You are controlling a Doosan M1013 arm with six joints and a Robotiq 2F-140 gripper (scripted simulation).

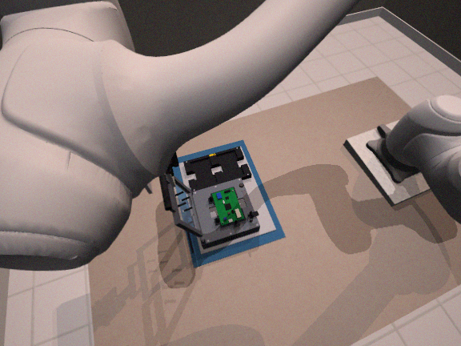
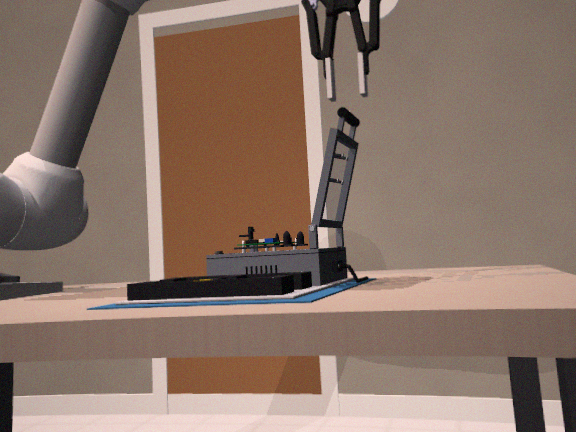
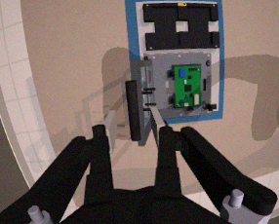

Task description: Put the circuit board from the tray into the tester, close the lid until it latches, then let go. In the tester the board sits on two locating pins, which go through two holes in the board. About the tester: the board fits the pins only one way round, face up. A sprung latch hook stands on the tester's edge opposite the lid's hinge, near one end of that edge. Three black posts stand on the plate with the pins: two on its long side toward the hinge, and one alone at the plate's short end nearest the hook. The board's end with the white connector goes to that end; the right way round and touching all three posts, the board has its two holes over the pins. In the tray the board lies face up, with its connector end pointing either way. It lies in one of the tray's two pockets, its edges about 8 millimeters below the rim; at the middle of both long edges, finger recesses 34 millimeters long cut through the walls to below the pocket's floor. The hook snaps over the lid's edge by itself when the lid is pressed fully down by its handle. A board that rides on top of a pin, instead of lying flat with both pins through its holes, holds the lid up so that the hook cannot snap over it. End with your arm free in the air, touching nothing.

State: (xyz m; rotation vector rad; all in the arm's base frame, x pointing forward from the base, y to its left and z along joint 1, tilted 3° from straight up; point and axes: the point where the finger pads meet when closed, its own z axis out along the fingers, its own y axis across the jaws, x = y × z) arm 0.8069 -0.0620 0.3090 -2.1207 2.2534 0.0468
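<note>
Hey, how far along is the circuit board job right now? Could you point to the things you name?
The circuit board [image 1: 228, 207] [image 3: 187, 87] is out of the tray [image 1: 204, 170] [image 2: 210, 287] [image 3: 163, 29] and on the tester [image 1: 202, 212] [image 2: 265, 265] [image 3: 158, 73], connector toward the hook end; pin seating isn't visible. The fingers [image 2: 346, 95], parted and unloaded, are above the raised lid's handle [image 2: 348, 117] [image 3: 133, 111]. Closing, latching and withdrawing clear remain.

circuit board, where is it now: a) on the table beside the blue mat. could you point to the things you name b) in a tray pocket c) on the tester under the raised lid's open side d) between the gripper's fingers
C: the green circuit board [image 1: 228, 206] [image 3: 187, 87] lies on the tester [image 1: 201, 208] [image 2: 265, 264] [image 3: 158, 73], whose lid [image 2: 325, 185] stands raised.
</note>
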